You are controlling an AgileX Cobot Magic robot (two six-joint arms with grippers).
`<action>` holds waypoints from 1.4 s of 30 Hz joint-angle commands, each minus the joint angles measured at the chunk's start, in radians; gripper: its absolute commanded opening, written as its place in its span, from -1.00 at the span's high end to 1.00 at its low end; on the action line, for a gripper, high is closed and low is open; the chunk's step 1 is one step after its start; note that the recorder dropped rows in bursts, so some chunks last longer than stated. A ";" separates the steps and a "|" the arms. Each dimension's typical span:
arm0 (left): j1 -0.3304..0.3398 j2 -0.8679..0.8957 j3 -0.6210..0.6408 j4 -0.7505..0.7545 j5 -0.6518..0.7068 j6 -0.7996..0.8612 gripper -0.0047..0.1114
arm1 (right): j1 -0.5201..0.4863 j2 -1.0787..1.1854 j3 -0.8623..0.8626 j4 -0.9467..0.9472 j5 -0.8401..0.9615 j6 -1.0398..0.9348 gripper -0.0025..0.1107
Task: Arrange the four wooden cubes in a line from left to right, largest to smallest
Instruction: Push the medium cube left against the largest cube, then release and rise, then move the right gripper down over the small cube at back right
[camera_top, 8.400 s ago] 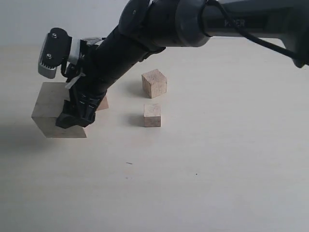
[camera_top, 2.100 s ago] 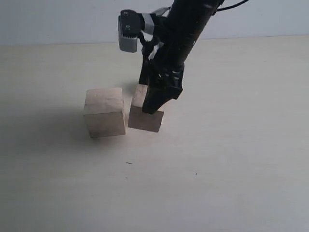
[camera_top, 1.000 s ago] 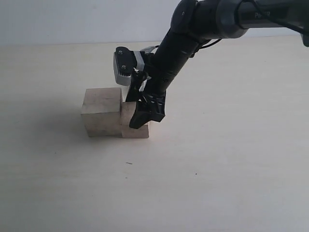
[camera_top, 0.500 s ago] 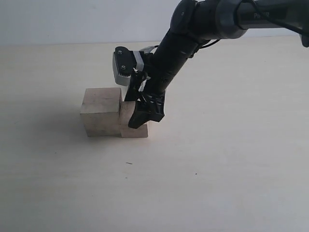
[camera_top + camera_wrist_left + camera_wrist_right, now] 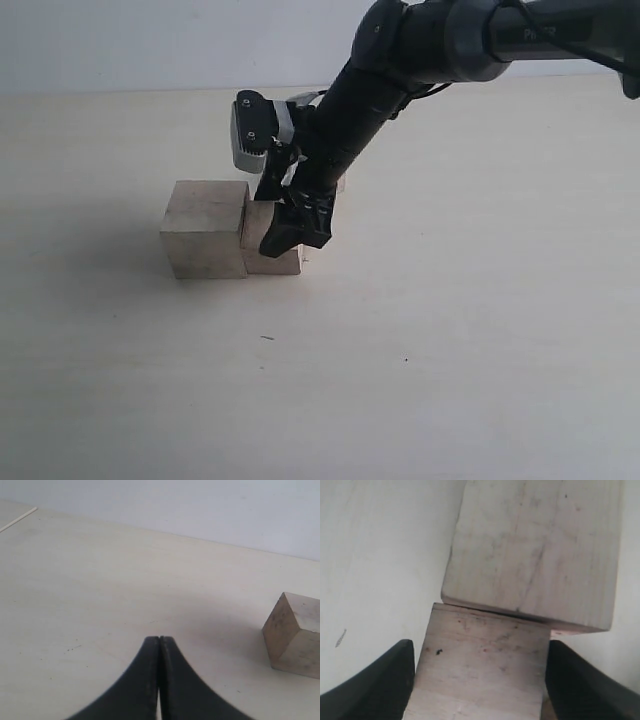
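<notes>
Surface (image 5: pixel 450 380): pale, wall (image 5: pixel 120 40) behind.
Largest cube (image 5: pixel 205 228): midway towards left edge.
Second cube (image 5: pixel 262 250): flush against it, clamped by right end effector (image 5: pixel 480 642).
Left end effector (image 5: pixel 159 645): closed, empty.
Handling: likely light, rigid; pinch opposite flat faces.

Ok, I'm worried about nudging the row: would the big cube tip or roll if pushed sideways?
Probably not: the big cube sits flat on a broad face, so it should slide rather than tip or roll. It looks like rigid wood, so it likely won't give. Touching the smaller cube, it may twist if pushed off-centre.
</notes>
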 commanded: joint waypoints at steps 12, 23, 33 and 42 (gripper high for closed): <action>-0.001 -0.006 -0.001 0.001 -0.007 -0.002 0.92 | -0.004 0.045 0.012 -0.082 -0.129 0.025 -0.43; -0.001 -0.006 -0.001 0.001 -0.007 -0.002 0.92 | -0.004 -0.122 0.012 -0.057 -0.072 0.144 -0.57; -0.001 -0.006 -0.001 0.001 -0.007 -0.002 0.92 | -0.004 -0.241 0.012 -0.080 -0.247 0.502 -0.56; -0.001 -0.006 -0.001 0.001 -0.007 -0.002 0.92 | -0.004 -0.187 0.012 -0.597 -0.477 1.244 -0.56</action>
